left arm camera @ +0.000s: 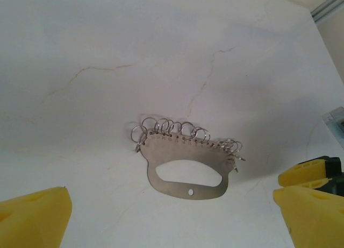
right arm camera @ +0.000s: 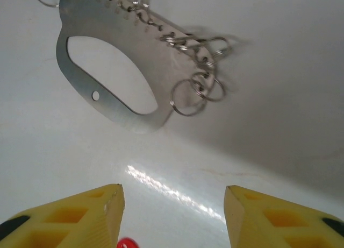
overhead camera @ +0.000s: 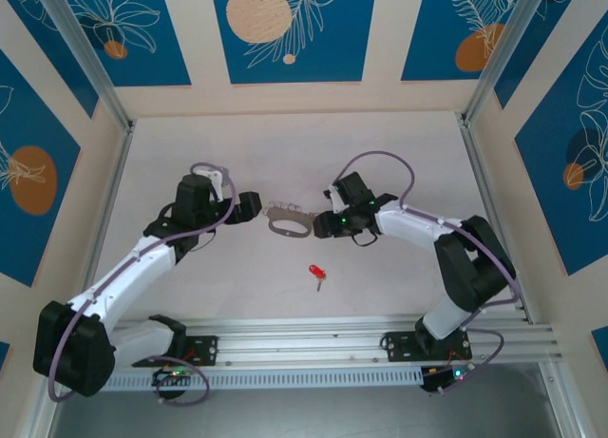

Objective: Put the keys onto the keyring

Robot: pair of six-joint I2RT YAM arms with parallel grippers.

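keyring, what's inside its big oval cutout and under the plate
Inside the cutout of the keyring, bare white table shows through, nothing else. What lies beneath the metal itself is covered.

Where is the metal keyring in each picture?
Top external: keyring in the middle of the picture.
Left wrist: keyring in the centre, slightly low.
Right wrist: keyring at the top left, cut by the upper edge.
Shared landmark: its row of small silver rings.

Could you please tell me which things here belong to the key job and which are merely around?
Belonging to the job: red key; keyring.
Merely around: metal rail at the near edge; patterned wall panels.
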